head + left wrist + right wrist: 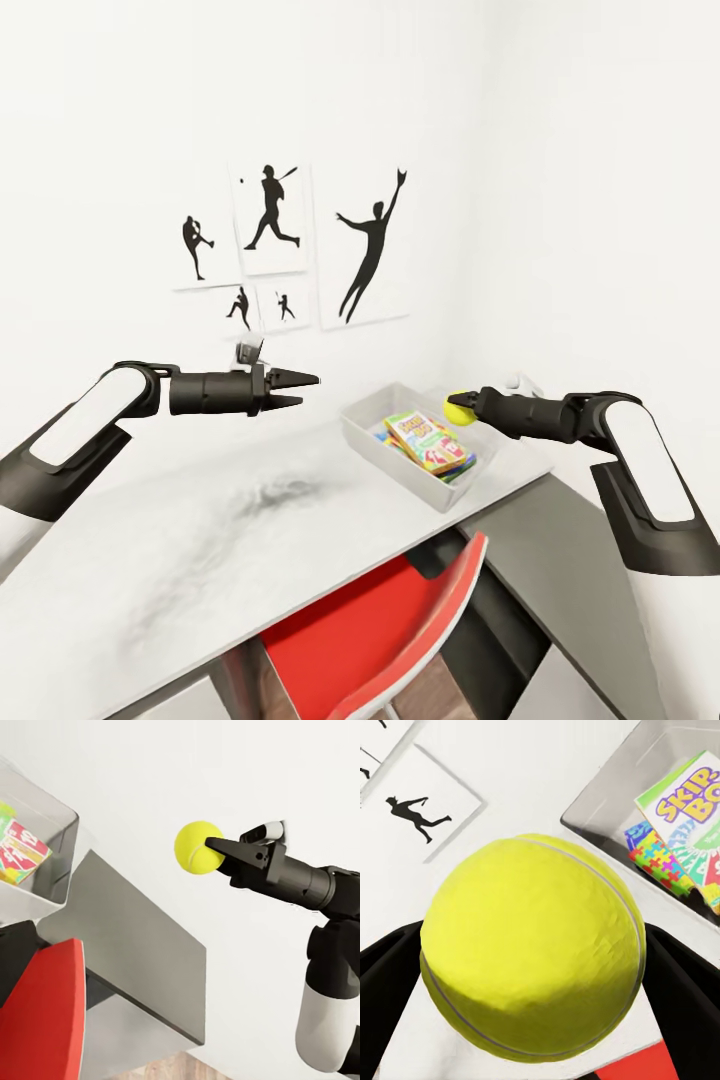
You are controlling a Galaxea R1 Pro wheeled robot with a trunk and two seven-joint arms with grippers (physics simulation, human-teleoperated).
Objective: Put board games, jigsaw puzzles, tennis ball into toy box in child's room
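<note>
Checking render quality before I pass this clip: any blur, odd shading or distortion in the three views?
Head view: sharp, but a dark smudgy blotch mottles the table. Left wrist view: crisp and evenly lit, with the tennis ball in the right claw clear. Right wrist view: the ball looms huge from closeness, while the Skip-Bo box lettering stays readable.

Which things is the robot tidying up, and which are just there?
For the job:
tennis ball, held in the right gripper
toy box
Skip-Bo game inside it
puzzle inside it
table

Just there:
red chair
wall pictures
left gripper
</note>
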